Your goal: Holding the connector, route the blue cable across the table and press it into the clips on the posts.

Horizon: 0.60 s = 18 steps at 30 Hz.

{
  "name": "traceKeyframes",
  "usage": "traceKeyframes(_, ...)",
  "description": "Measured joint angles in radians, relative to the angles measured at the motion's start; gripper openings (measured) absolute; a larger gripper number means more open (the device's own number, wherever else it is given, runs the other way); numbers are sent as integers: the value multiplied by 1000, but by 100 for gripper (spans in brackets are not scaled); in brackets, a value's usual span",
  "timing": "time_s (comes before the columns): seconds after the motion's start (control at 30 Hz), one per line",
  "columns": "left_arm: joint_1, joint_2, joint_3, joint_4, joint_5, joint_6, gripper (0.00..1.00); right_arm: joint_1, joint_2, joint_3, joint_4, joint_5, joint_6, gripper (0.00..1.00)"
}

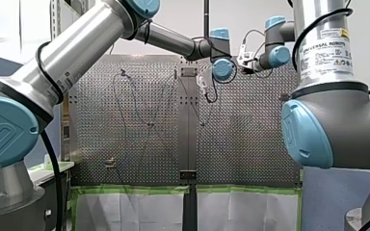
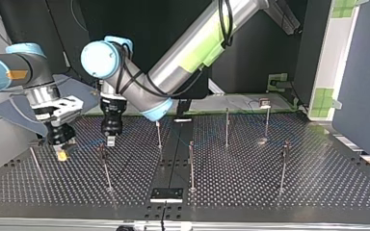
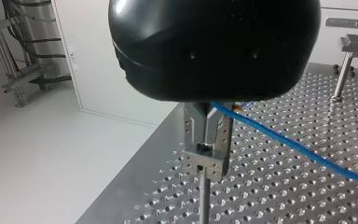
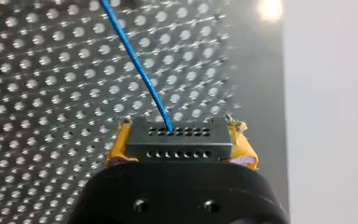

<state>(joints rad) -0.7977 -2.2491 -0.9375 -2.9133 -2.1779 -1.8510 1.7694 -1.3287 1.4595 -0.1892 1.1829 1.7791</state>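
Lighting record.
- Front view: bright and even, against a pale wall.
- Top view: dim with a dark backdrop; soft sheen on the grey perforated metal table (image 2: 270,159).
- Right wrist view: round white glare spot (image 4: 270,8) at the table's edge; the thin blue cable (image 4: 135,65) is vividly lit.
- Left wrist view: bright white floor (image 3: 37,158).

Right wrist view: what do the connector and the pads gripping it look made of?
The connector looks like smooth grey metal, with rows of round holes. The pads look like yellow rubber or tape, wrinkled at the edges; which is unclear.
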Motion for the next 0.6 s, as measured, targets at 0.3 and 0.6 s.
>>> traceKeyframes(0.3, 14, 0, 2, -2, 1, 1, 0, -1, -15, -19, 13, -10, 2, 0)
traceKeyframes(0.6, 31, -8, -2, 0, 33, -1, 0, -2, -1, -18, 13, -15, 7, 0)
